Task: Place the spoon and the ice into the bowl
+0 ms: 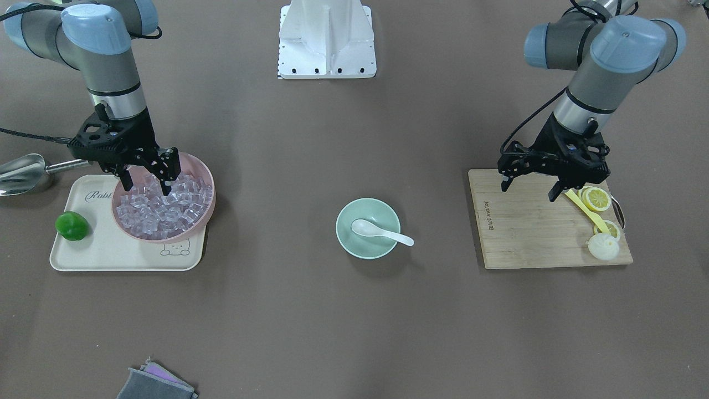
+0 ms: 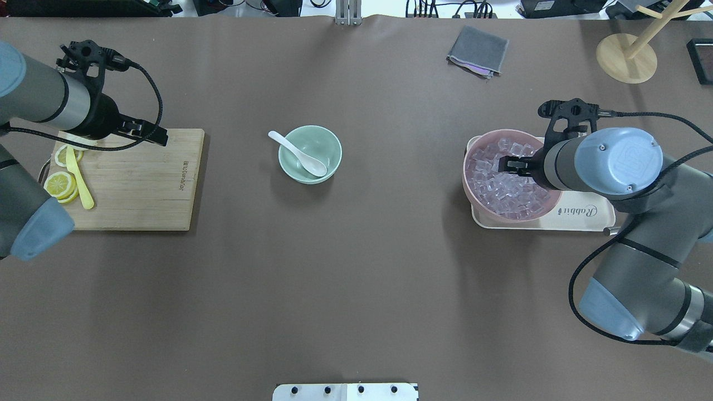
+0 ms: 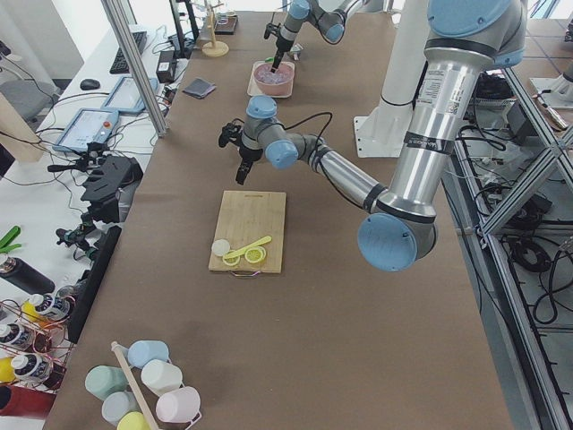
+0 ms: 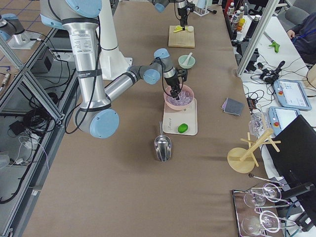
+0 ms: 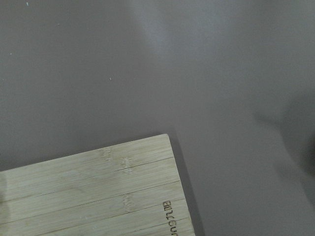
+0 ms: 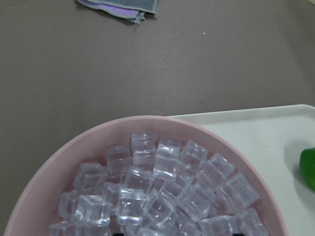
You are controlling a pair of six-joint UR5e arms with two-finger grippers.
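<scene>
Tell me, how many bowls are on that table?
2. A mint-green bowl sits mid-table with a white spoon in it; a larger pink bowl full of ice cubes stands on the cream tray. I see no others.

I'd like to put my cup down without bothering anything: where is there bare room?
Bare brown tabletop lies either side of the round mint-green bowl, up to the bamboo cutting board and the cream plastic tray. The tray is crowded: the right claw hangs over its round pink bowl of clear ice cubes.
</scene>
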